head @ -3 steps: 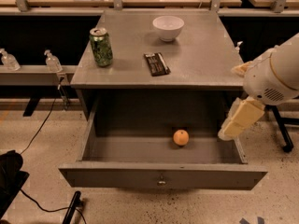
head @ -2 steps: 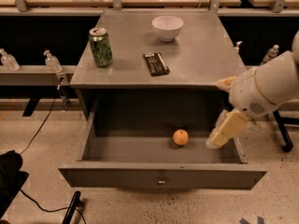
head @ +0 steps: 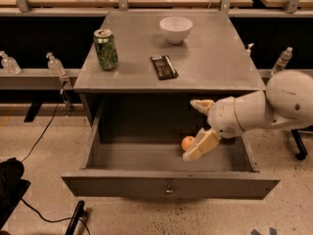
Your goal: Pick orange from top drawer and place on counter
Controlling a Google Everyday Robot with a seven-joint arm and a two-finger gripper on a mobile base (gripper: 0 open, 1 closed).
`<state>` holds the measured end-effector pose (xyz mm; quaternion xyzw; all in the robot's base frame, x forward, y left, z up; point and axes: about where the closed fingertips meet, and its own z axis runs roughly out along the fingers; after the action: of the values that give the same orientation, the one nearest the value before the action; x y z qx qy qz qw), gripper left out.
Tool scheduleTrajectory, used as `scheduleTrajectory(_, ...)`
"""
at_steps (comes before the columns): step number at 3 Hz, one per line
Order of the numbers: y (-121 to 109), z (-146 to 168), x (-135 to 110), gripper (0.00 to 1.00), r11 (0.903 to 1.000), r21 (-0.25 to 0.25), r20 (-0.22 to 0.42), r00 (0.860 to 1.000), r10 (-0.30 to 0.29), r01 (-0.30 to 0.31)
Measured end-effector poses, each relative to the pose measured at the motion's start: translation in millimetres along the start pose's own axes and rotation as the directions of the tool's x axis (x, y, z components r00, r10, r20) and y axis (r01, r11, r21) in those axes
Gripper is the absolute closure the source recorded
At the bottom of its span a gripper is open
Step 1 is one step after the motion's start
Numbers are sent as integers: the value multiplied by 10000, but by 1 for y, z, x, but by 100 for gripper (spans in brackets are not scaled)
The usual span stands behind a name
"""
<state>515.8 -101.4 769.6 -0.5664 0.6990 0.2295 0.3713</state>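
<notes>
My gripper (head: 191, 129): fingers spread open, inside the pulled-out top drawer (head: 168, 185). One orange (head: 187, 142): on the drawer floor, just beside my lower finger, ungripped.

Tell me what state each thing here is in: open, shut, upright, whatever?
Drawer: pulled open.
Orange: loose on the drawer floor, not gripped.
Gripper: open, reaching into the drawer at the orange.
Can: upright on the counter.
Bowl: upright on the counter.
Bar: lying flat.
</notes>
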Motion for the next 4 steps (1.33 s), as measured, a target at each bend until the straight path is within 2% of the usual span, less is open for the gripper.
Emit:
scheduleTrajectory(2, -11, 34, 35, 0, 9977, 219, 615, 9962, 625, -639)
scheduleTrajectory(3, -28, 59, 54, 0, 9888, 577, 672, 9887, 1337, -1376)
scheduleTrajectory(4, -40, 81, 71, 0, 9766, 959, 463, 9809, 1888, -1925)
